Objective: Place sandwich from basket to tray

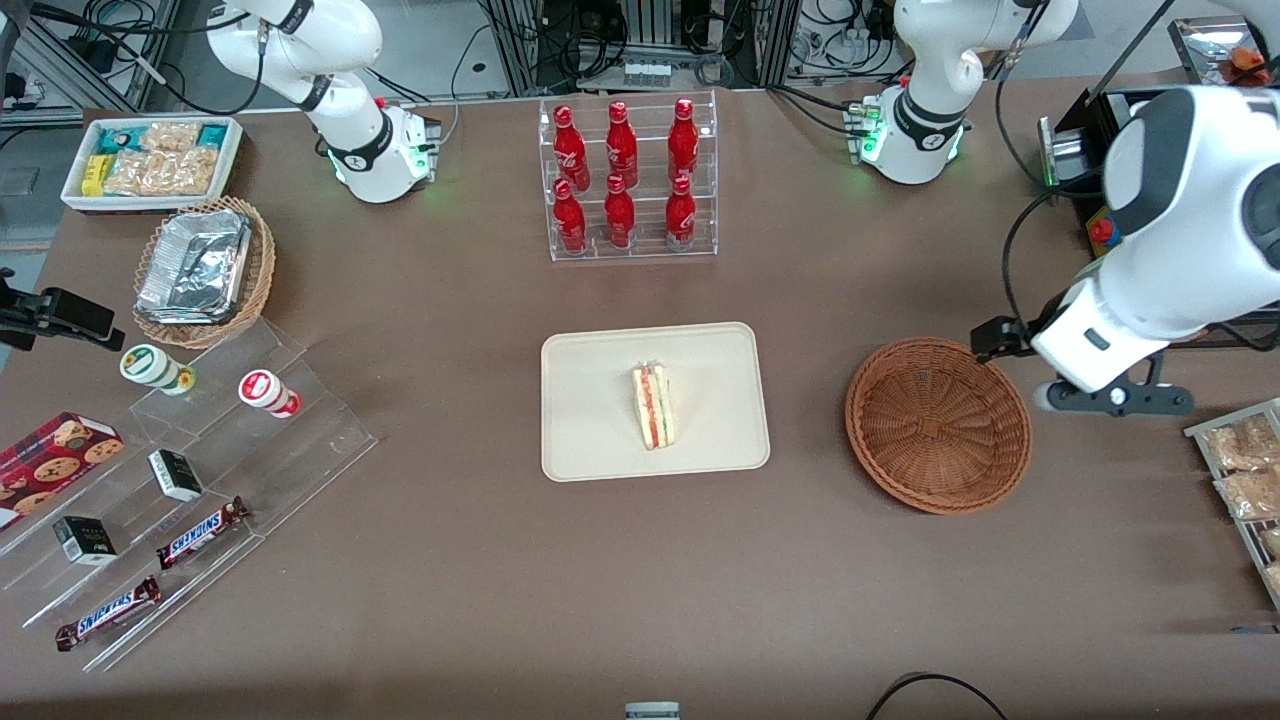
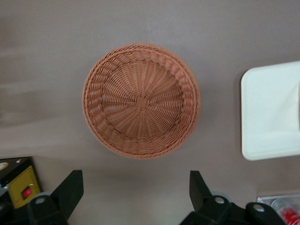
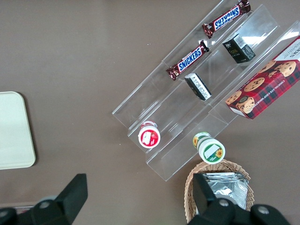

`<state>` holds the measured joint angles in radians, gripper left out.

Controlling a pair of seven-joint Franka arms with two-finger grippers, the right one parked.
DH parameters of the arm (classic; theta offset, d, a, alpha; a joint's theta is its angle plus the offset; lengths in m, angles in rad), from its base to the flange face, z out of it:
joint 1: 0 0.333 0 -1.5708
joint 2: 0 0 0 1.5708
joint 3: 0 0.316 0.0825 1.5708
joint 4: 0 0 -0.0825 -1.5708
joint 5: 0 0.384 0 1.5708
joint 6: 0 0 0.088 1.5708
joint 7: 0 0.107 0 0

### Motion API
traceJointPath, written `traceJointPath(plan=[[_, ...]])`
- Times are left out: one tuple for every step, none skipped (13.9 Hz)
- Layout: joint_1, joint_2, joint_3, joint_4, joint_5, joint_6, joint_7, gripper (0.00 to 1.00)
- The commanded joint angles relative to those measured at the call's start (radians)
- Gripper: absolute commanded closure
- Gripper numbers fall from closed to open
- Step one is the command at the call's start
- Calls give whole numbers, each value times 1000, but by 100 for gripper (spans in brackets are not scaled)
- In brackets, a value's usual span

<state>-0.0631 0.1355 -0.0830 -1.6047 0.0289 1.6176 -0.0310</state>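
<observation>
1. Your hand [image 2: 136, 197] hangs high over the worktop [image 1: 480, 580], just past the rim of the basket [image 1: 938, 425] toward the working arm's end — its two fingers [image 2: 70, 190] are spread wide with nothing between them, so it is released and carrying nothing.
2. Right under the wrist camera the basket shows its whole woven inside, and it is bare: no sandwich, no wrapper, nothing left in it.
3. Moving out from there, the tray [image 1: 590, 440] sits well apart from the basket, near the middle of the worktop, and only one side of it with two rounded corners shows to the wrist camera.
4. The sandwich [image 1: 653, 405] lies on the tray, roughly at its centre, resting flat with the red and green filling edge showing — it touches nothing but the tray floor and sits clear of the rim.
5. Judging by how things lie, the move is done: the sandwich is out of the basket and settled on the tray, and your hand is off it.
6. What looks left is only to bring the arm to rest; I see nothing that needs correcting, since the sandwich is neither hanging over an edge nor tipped up.
7. The rack of red bottles [image 1: 625, 180], farther from the front camera than the tray, is not involved.
</observation>
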Motion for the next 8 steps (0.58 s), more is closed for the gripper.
traceJointPath(plan=[[40,-114,-12,-77,-12,-43,107,0],[49,-128,-11,-63,-12,-86,138,0],[52,-137,-11,-45,-12,-120,155,0],[54,-139,-9,-35,-12,-139,157,0],[57,-139,-9,-28,-12,-145,157,0],[61,-142,-11,-28,-12,-146,158,0],[72,-143,-9,-28,-10,-146,169,0],[77,-145,-7,-28,-10,-148,180,0]])
